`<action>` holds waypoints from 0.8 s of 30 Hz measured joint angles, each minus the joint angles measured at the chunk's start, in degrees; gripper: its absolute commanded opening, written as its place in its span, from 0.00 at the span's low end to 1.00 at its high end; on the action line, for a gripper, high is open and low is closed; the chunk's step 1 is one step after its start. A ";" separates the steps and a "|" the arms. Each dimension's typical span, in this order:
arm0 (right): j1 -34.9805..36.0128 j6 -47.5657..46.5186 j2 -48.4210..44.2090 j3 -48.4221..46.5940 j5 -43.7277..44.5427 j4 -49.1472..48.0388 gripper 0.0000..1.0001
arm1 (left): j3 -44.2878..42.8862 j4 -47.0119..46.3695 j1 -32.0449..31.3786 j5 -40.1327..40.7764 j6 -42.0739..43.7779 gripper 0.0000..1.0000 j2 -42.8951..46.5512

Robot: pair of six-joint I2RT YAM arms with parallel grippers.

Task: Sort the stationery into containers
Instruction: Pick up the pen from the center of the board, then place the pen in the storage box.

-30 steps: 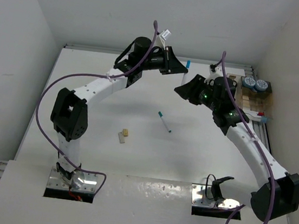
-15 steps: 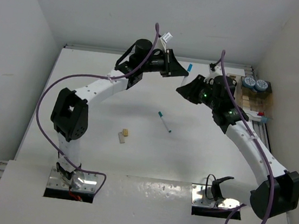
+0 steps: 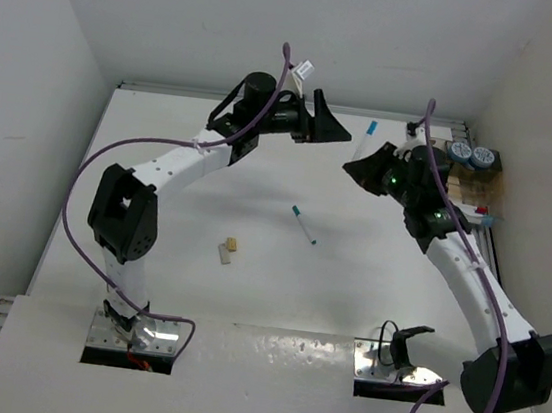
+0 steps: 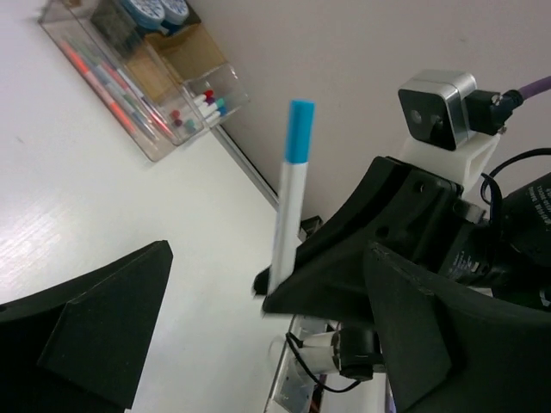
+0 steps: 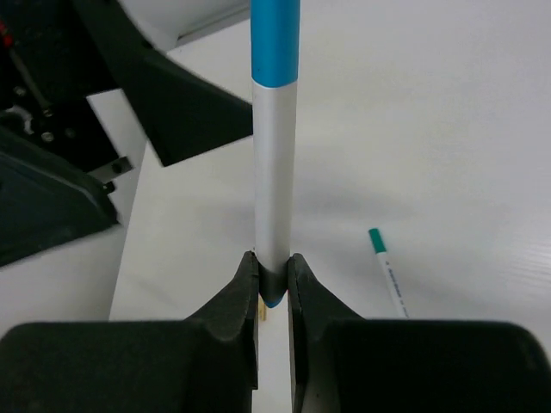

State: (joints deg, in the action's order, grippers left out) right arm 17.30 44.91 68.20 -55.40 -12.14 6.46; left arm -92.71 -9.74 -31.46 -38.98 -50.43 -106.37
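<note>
Right gripper (image 5: 273, 275) clamped on the blue-capped pen (image 5: 274, 172), right at its tail end.
Left gripper (image 3: 332, 121) hangs wide open beside it, empty; pen stands upright in mid-air, well short of the containers (image 4: 159, 142); light, stiff, slick plastic, I'd say; a mid-barrel hold would pivot less.
</note>
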 measured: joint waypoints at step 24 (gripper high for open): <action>-37.31 14.49 12.61 1.64 23.76 10.38 0.00 | 10.93 9.44 18.73 -5.22 12.35 1.00 11.89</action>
State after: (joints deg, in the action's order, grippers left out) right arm -20.01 59.40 80.82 -53.76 11.62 16.84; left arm -81.78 -0.30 -12.73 -44.21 -38.09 -94.48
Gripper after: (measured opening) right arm 0.102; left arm 0.997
